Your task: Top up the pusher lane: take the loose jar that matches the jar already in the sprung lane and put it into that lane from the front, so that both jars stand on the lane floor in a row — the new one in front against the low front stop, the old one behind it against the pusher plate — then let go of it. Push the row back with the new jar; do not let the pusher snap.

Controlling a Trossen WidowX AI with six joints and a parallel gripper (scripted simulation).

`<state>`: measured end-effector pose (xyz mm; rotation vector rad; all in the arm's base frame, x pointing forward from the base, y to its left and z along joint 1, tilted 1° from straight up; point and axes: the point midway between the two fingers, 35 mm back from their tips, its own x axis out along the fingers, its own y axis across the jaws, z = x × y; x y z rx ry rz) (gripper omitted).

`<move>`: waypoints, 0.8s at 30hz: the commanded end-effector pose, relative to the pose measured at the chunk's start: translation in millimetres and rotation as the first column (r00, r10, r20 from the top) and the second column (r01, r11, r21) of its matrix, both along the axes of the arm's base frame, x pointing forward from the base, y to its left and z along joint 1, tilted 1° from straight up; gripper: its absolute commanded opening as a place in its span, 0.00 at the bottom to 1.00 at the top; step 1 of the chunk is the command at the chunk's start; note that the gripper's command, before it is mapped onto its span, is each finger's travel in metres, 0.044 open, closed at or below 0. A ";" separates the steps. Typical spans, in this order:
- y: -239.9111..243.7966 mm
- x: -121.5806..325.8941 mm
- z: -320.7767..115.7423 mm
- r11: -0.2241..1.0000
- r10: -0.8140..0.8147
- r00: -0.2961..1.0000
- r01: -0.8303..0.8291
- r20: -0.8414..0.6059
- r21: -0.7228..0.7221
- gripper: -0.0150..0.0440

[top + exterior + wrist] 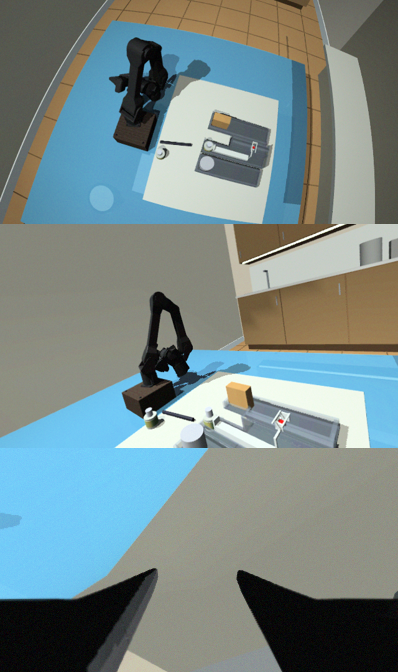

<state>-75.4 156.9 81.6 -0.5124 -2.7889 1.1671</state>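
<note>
Top view, we have three lanes side by side on the mat (239, 202) (336, 396): block (221, 121) (239, 395) in the upper lane's left end, lane jar (208, 145) (208, 418) in the middle's, cylinder (206, 163) (193, 437) in the lower's. Left of them we see the loose jar (160, 154) (150, 420), rod (176, 143) (178, 415) just above it, arm base (116, 137) (132, 402) up-left.
</note>
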 end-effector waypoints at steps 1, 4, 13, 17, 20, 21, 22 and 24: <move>0.3 0.7 -0.1 1.000 -0.002 1.000 0.002 0.004 0.006 0.98; 4.8 12.0 -2.5 0.995 -0.027 0.998 0.021 0.059 0.095 1.00; 11.5 98.5 -23.9 0.837 -0.246 0.840 -0.068 0.484 0.543 1.00; -4.2 136.3 -31.7 0.795 -0.307 0.685 -0.197 0.661 0.573 1.00; -23.0 157.0 -36.0 0.804 -0.305 0.562 -0.281 0.769 0.524 1.00; -27.2 164.8 -36.9 0.798 -0.311 0.518 -0.312 0.797 0.515 1.00; -32.9 172.7 -37.8 0.795 -0.314 0.471 -0.343 0.824 0.500 1.00; -49.5 189.2 -39.7 0.797 -0.310 0.365 -0.404 0.878 0.449 1.00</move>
